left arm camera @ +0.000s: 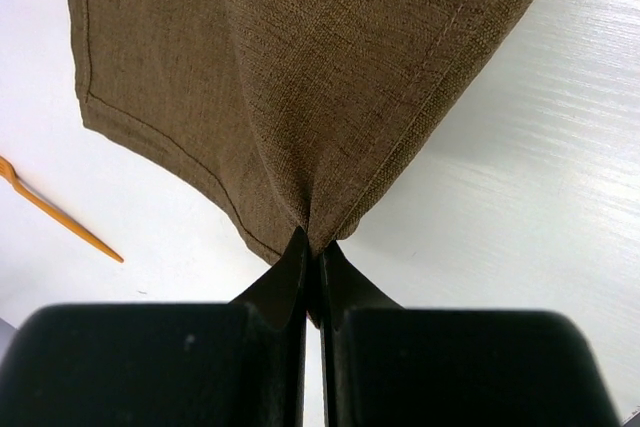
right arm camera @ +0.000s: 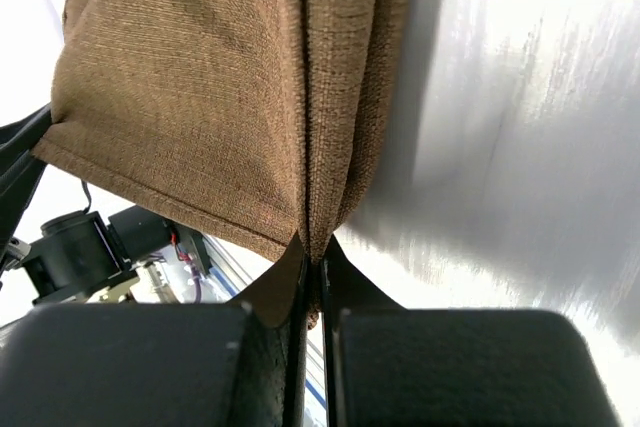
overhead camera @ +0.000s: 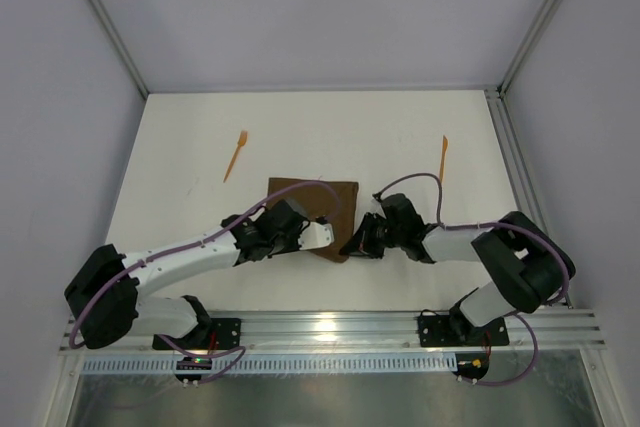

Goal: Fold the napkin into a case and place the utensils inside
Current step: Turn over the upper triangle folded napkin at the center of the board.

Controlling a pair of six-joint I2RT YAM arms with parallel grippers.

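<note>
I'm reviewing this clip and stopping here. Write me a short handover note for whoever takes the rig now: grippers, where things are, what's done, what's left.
Left gripper: jaws shut on a near corner of the napkin.
Right gripper: jaws shut on the napkin's near edge, on the other side.
Utensils: both lie on the table apart from the cloth, one far left, the other far right.
Done: cloth gripped by both arms; no finished fold shows.
Left: fold the case, then put both utensils inside.
</note>
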